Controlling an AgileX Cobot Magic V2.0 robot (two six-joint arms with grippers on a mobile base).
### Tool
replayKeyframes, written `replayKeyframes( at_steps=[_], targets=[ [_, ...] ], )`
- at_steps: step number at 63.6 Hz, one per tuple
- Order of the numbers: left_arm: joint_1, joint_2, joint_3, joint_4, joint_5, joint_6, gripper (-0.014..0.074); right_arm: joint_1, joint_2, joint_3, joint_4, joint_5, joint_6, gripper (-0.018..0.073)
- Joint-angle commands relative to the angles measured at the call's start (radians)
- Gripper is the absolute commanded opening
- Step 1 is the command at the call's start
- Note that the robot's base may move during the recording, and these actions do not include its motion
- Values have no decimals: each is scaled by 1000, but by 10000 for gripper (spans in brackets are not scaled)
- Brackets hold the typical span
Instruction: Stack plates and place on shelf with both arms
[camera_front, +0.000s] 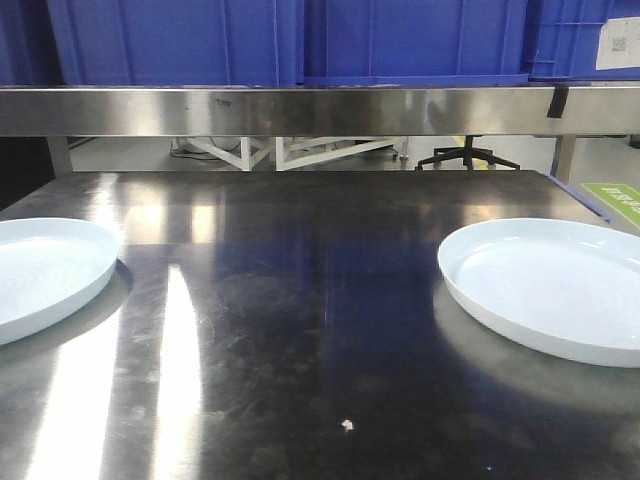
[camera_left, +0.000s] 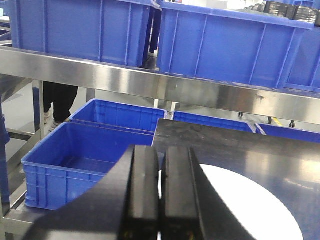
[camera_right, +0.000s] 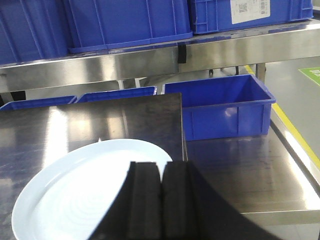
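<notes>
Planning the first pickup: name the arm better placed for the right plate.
Right, probably: the right gripper, shut, hangs at that plate; the left gripper sits by the other plate.

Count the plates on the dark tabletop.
2. The left plate lies at the left edge of the tabletop, partly out of frame; the right plate near its right edge.

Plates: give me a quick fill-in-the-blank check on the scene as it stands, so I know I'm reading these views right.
1. On the tabletop lie ____ plates, the left plate and the right plate, far apart and not stacked.
2. The shelf carries bins whose colour is ____.
3. Open or shut, the fingers of the left gripper and the right gripper are both ____.
Missing words: two; blue; shut.
</notes>
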Motion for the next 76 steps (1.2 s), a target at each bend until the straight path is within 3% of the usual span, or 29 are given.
replayKeyframes(
  at_steps=[1, 49, 61, 76],
  targets=[
    [2, -20, 3, 0, -81, -4, 97, -2, -18, -1, 0, -87, -3, 51],
    [2, -7, -11, -7, -83, -4, 97, -2, -18, -1, 0, -87, -3, 51],
    [2, 202, -238, -24, 46, -7, 97, -2, -18, -1, 0, -87, -3, 51],
    [-73, 638, -663, 108, 233, -7, 97, -2, -18, -1, 0, -87, -3, 51]
  ],
)
